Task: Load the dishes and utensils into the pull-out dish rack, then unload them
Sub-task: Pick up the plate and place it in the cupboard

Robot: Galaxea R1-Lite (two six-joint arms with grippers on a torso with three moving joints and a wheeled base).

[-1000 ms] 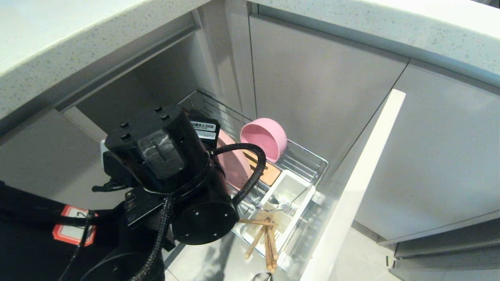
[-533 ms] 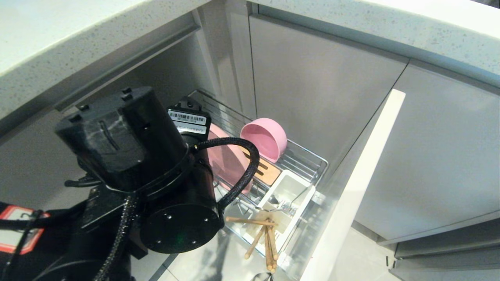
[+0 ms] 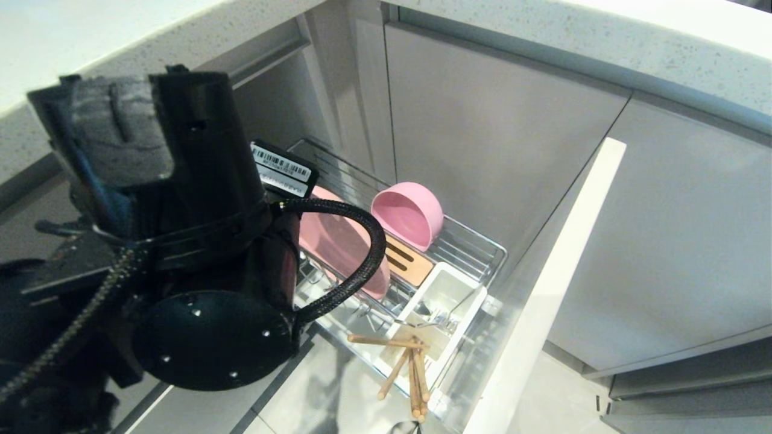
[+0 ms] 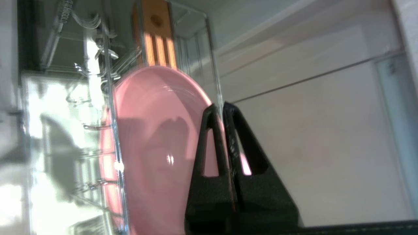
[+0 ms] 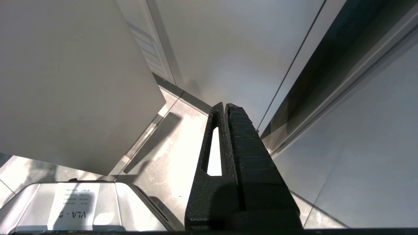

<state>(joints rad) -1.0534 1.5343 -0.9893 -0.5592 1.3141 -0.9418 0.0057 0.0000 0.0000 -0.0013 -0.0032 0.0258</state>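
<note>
The pink plate stands on edge between the chrome prongs of the pull-out rack, which is why it stays upright with nothing holding it. The pink bowl is tipped on its side against the far wires, open face toward us, probably so it drains. Just to the right of the plate is the slotted wood strip, then the white utensil box, with the silver fork-thing lying in it and the chopsticks poking out over its near edge in a messy fan, one lying crosswise.

The left gripper has its two fingers pressed together with nothing between them, hovering right by the plate's rim. Looks to me like loading is done. The right gripper is pinched together too, parked low and pointing roughly level.

Room-wise: the rack slides out of a grey cabinet under a pale speckled countertop, pale front panel sticking out, light stone-look floor tiles below.
</note>
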